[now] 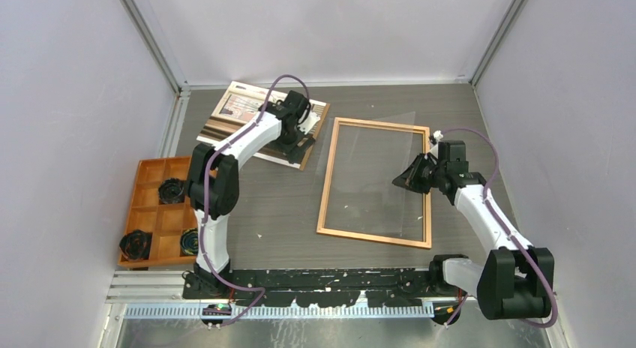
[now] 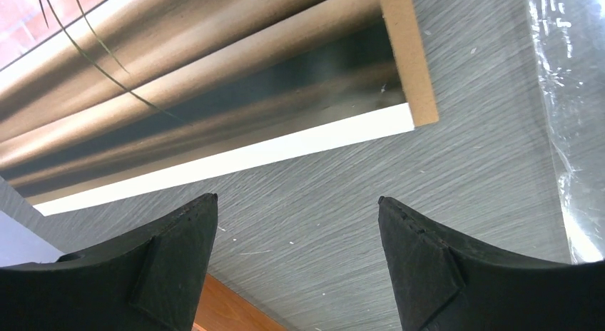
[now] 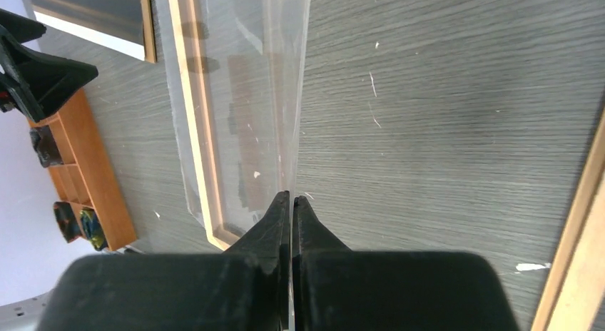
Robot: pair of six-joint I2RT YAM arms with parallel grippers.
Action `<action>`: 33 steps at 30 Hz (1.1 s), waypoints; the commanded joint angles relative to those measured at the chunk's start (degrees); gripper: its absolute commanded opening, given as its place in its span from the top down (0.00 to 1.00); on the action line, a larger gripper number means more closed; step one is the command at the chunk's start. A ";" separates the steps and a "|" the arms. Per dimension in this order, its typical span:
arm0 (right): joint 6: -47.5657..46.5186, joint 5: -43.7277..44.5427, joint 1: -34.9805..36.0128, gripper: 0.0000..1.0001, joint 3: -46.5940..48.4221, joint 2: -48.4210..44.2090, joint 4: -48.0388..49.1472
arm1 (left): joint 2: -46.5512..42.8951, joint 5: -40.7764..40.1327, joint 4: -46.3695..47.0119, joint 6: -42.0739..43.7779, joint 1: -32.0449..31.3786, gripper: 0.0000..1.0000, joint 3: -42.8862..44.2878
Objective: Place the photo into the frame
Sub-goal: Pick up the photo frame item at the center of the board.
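The photo point(image 1: 240, 112) lies face up on the brown fibreboard back point(image 2: 410, 53) at the far left of the table; its brown curtains and white edge fill the left wrist view point(image 2: 178, 95). My left gripper point(image 1: 301, 140) hovers open and empty at the photo's near right corner, shown open in its wrist view point(image 2: 296, 199). The empty orange-brown frame point(image 1: 328, 190) lies flat at centre right. My right gripper point(image 1: 397, 181) is shut on the edge of a clear plastic sheet point(image 1: 375, 160) and holds it tilted above the frame, as its wrist view point(image 3: 292, 195) shows.
An orange compartment tray point(image 1: 154, 213) with black items point(image 1: 172, 190) stands at the near left and also shows in the right wrist view point(image 3: 93, 167). White walls enclose the table on three sides. The frame's right rail point(image 3: 578, 224) lies under my right wrist.
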 commanded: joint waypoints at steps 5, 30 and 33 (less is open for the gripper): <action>-7.26 5.80 -0.14 0.99 6.31 -5.95 -9.47 | 2.47 4.41 -3.36 -3.14 -3.41 0.17 7.76; -13.77 8.37 -0.29 0.99 13.97 -6.26 -21.94 | 16.51 11.75 -6.28 -11.10 -8.04 0.23 24.47; -13.85 8.73 -0.27 0.99 15.22 -6.57 -22.77 | 17.24 11.79 -6.38 -10.94 -8.79 0.23 24.95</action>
